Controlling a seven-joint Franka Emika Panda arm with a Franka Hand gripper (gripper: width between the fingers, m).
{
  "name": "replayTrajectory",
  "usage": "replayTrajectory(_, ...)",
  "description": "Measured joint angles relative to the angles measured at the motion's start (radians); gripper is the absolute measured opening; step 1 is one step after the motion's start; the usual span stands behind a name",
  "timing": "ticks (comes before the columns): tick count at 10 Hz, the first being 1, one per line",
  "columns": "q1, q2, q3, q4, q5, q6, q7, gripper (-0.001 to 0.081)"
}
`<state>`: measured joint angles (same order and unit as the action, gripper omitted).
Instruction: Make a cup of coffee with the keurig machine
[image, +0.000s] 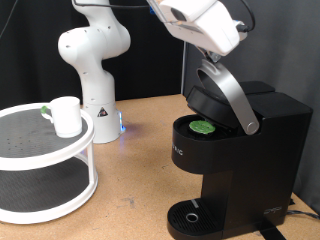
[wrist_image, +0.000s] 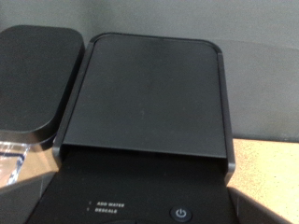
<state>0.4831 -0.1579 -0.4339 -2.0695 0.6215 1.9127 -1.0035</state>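
Gripper: up at the exterior view's top (image: 205, 40), right over the raised lid handle (image: 232, 95); can't tell whether fingers are spread or pinching.
Coffee machine (image: 240, 150): lid lifted open, green-topped pod (image: 203, 127) sitting in the chamber.
Cup (image: 66, 115): away at the exterior view's left, standing on the white round shelf (image: 50, 160).
Wrist view: flat black lid (wrist_image: 149, 93), power button (wrist_image: 181, 213) below.
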Motion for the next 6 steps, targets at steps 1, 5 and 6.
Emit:
replayTrajectory(1,-0.001,0.004,-0.012,-0.002,0.002,-0.012,-0.021,0.0001)
replayTrajectory(5,-0.005,0.025,-0.057,-0.013,0.019,-0.03,-0.09,0.0001)
replayTrajectory(6,-0.007,0.029,-0.065,-0.018,0.018,-0.03,-0.094,0.0001)
